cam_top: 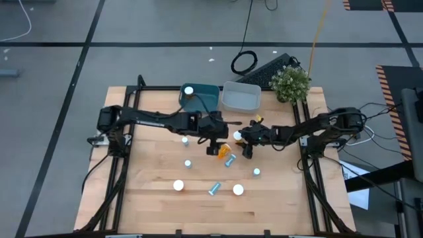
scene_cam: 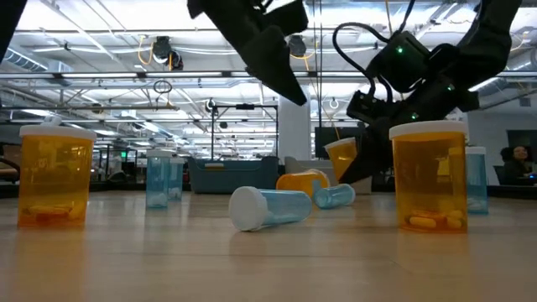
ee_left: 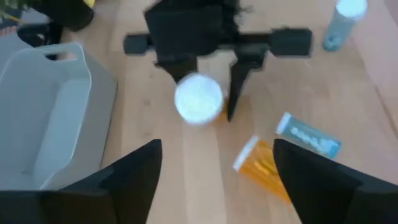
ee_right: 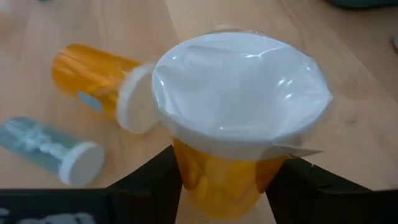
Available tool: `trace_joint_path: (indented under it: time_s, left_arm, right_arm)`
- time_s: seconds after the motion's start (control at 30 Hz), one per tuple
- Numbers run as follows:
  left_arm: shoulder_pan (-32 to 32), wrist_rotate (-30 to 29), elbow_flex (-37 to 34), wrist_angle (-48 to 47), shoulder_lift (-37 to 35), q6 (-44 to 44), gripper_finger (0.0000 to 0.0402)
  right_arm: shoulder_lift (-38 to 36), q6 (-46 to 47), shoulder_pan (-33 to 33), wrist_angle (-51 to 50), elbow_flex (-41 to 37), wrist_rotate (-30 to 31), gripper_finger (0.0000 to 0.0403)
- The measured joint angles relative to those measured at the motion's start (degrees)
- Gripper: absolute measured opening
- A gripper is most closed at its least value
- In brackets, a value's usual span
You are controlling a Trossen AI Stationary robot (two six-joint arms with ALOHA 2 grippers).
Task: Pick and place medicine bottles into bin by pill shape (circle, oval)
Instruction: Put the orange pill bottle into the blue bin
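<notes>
1. My right gripper [ee_right: 224, 186] is clamped on an orange bottle [ee_right: 239, 124], lifted near the table's middle; my left gripper [ee_left: 214, 168] hangs spread apart beside it.
2. One white-capped bottle [cam_top: 189, 90] sits in the teal bin [cam_top: 208, 94]; the grey bin [cam_top: 241, 98] looks empty.
3. Many bottles remain on the wooden table [cam_top: 158, 205]: translucent orange plastic, smooth white caps, slim pale-blue cylinders.

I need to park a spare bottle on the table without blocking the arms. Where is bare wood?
The wooden table is bare along its near edge, below the upright white-capped orange bottles and, and at its left side beneath the left arm. It is crowded mid-table, where the left gripper and right gripper meet over fallen bottles.
</notes>
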Motion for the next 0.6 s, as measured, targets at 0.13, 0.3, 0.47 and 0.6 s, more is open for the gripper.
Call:
trace_joint_path:
  time_s: [0.13,0.3,0.47,0.6]
  left_arm:
    - [0.55,0.00,0.02,1.31,1.18,-0.27,0.0365]
    - [1.36,1.15,0.15,5.79,3.25,-0.88,0.0395]
    - [1.77,5.81,-0.03,7.60,5.54,0.30,0.0382]
    - [2.31,6.41,0.14,10.51,6.56,0.35,0.0383]
  right_arm:
    - [-0.07,-0.34,0.72,0.18,0.37,0.00,0.0184]
    - [-0.28,-0.42,0.71,0.86,0.39,0.00,0.0184]
    - [-0.31,-1.31,0.73,0.55,0.37,0.00,0.0184]
    - [-0.31,-1.40,0.73,0.75,0.37,0.02,0.0184]
